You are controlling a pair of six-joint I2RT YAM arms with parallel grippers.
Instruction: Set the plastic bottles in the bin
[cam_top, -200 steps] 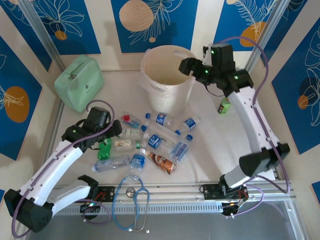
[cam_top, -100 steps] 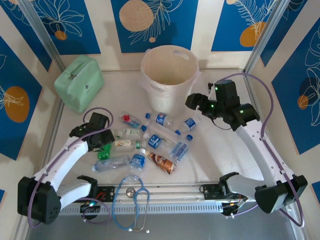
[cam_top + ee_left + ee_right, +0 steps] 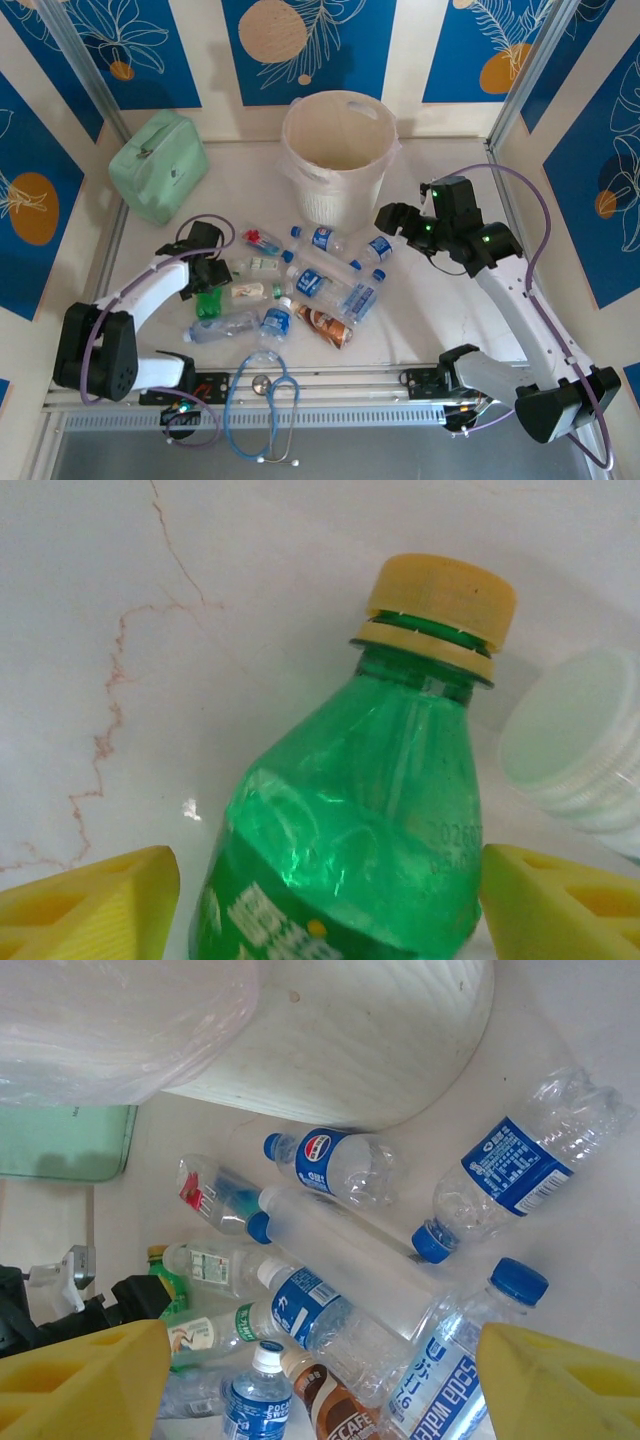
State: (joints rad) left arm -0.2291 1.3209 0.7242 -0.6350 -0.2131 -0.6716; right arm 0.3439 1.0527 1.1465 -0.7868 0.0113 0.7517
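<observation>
Your white left arm [image 3: 140, 295] stretched low, black left gripper [image 3: 208, 272] pointing down, yellow fingertips [image 3: 90, 900] spread; white right arm [image 3: 510, 290] arched, black right gripper [image 3: 388, 217] hanging, jaws wide.

In the top external view we look down from above and behind the arm bases [image 3: 455, 380] at the lower edge, facing the far wall [image 3: 310, 40]. The whole table [image 3: 440, 300], the bin [image 3: 335, 150] at upper centre and the scattered bottles [image 3: 320, 285] lie well below us. In the left wrist view we sit very close over a green bottle [image 3: 370, 820], facing down at the tabletop. In the right wrist view we hang higher, looking down across the bottles, the bin's ribbed wall along the top. That view shares the bin, the bottles and the green bottle with the top view.
</observation>
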